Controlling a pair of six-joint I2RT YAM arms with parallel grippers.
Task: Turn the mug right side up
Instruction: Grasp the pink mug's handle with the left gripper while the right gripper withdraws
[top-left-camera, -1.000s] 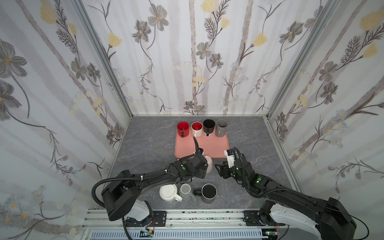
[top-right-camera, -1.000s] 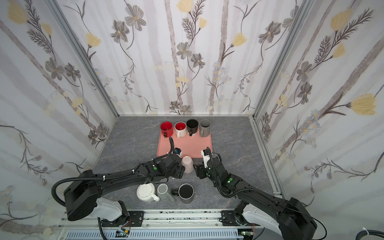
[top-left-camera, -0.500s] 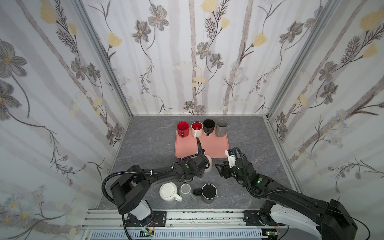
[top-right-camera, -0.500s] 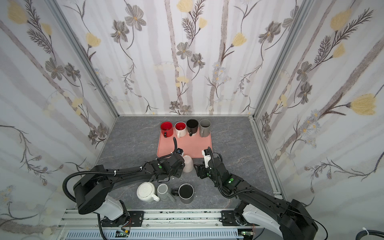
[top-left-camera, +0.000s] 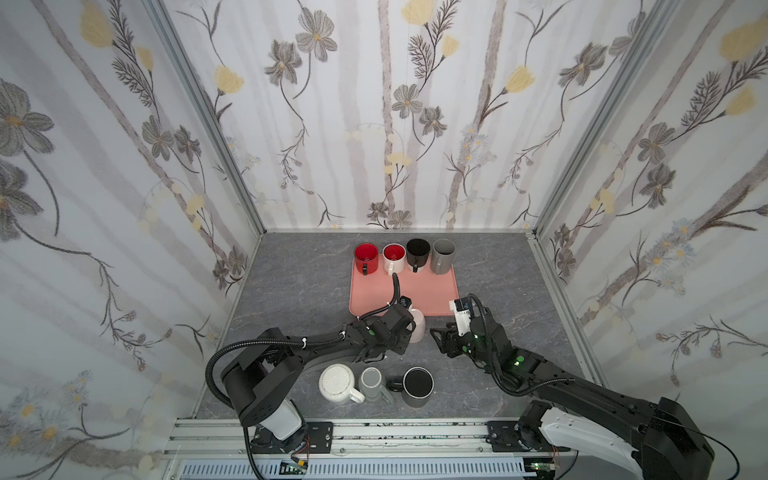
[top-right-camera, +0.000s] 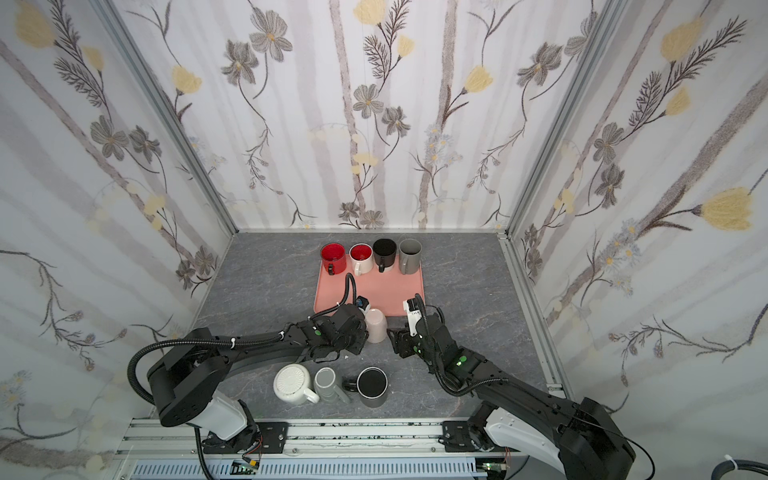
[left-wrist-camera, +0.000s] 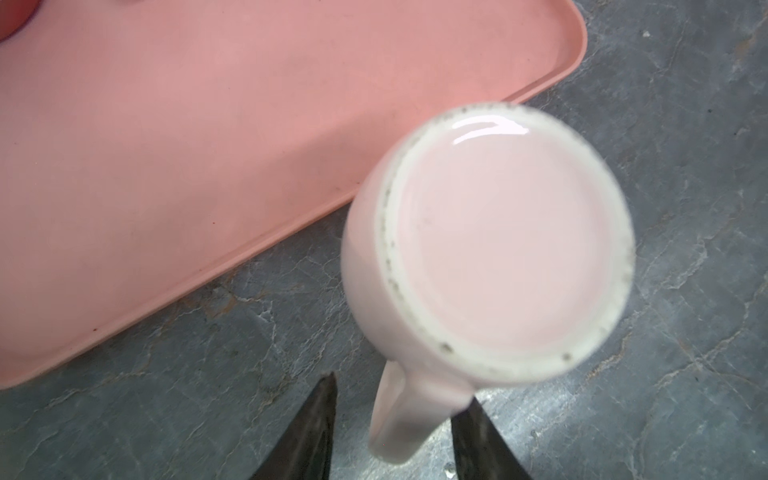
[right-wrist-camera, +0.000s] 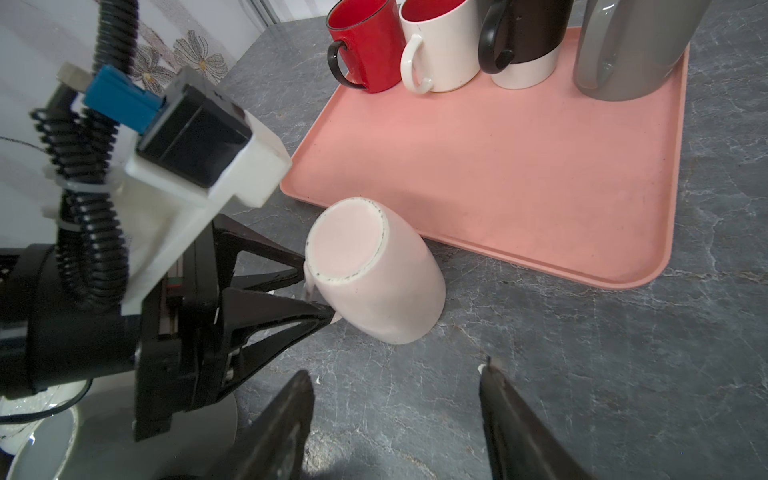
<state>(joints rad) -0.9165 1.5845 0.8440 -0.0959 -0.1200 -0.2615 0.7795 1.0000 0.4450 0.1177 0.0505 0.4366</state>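
Observation:
The pale pink mug (top-left-camera: 417, 328) (top-right-camera: 377, 326) is upside down on the grey table, just in front of the tray. It is tilted, with its base (left-wrist-camera: 498, 249) leaning toward my left arm. My left gripper (top-left-camera: 405, 332) (left-wrist-camera: 401, 388) has closed in on the mug's handle (left-wrist-camera: 399, 415), one finger on each side. The right wrist view shows both fingertips (right-wrist-camera: 328, 318) at the handle beside the mug (right-wrist-camera: 382, 274). My right gripper (top-left-camera: 436, 334) (right-wrist-camera: 395, 368) hangs open and empty over bare table, a short way right of the mug.
A pink tray (top-left-camera: 415, 295) lies behind the mug. Several upright mugs stand along its far edge: red (top-left-camera: 365, 257), white (top-left-camera: 394, 257), black (top-left-camera: 417, 253), grey (top-left-camera: 444, 255). Near the front edge sit a white mug (top-left-camera: 337, 383), a grey mug (top-left-camera: 371, 382) and a dark mug (top-left-camera: 417, 386).
My left gripper has moved in on the pink mug and its jaws have narrowed around the handle. The right arm has hardly moved.

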